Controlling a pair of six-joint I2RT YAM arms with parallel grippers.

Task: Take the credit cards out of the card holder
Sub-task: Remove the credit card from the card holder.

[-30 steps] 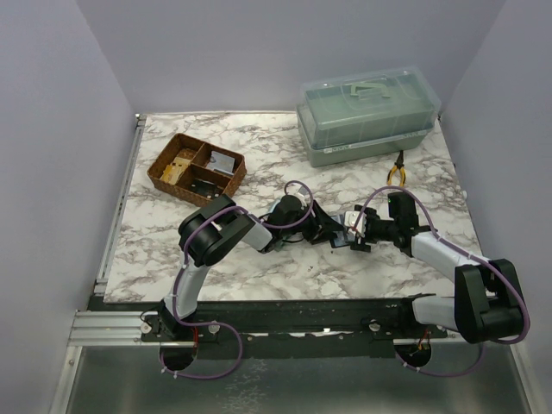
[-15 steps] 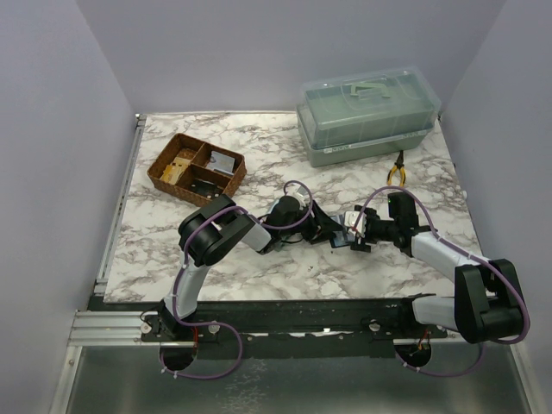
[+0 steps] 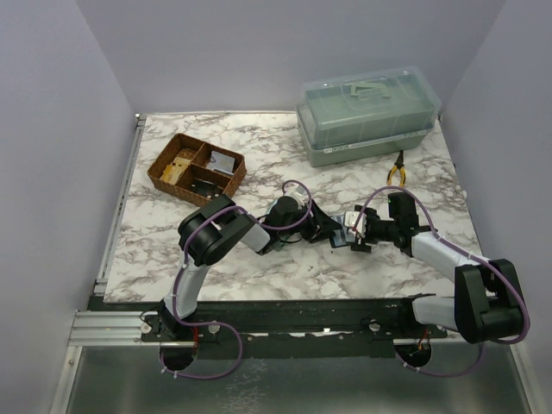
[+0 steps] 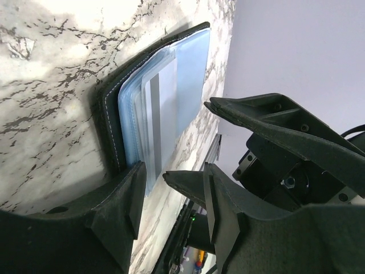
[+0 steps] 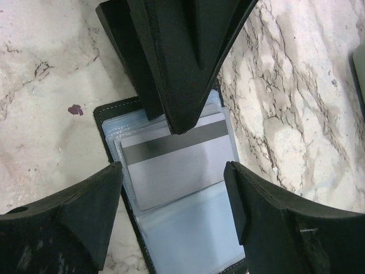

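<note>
Credit card (image 5: 177, 168) in card holder (image 5: 107, 127) on table (image 5: 45, 45); tray (image 3: 165, 153) behind-left.

Matt black card holder (image 5: 104, 123); smooth credit card (image 5: 174, 168); marble-look table (image 5: 40, 68).

In the right wrist view a finger (image 5: 182, 68) of the left gripper (image 4: 153, 174) covers the top end of the card holder (image 5: 104, 123) and part of the credit card (image 5: 177, 171); the picture edge cuts the holder's bottom end. From above, what lies in the wicker tray (image 3: 177, 191) is too small to tell.
</note>
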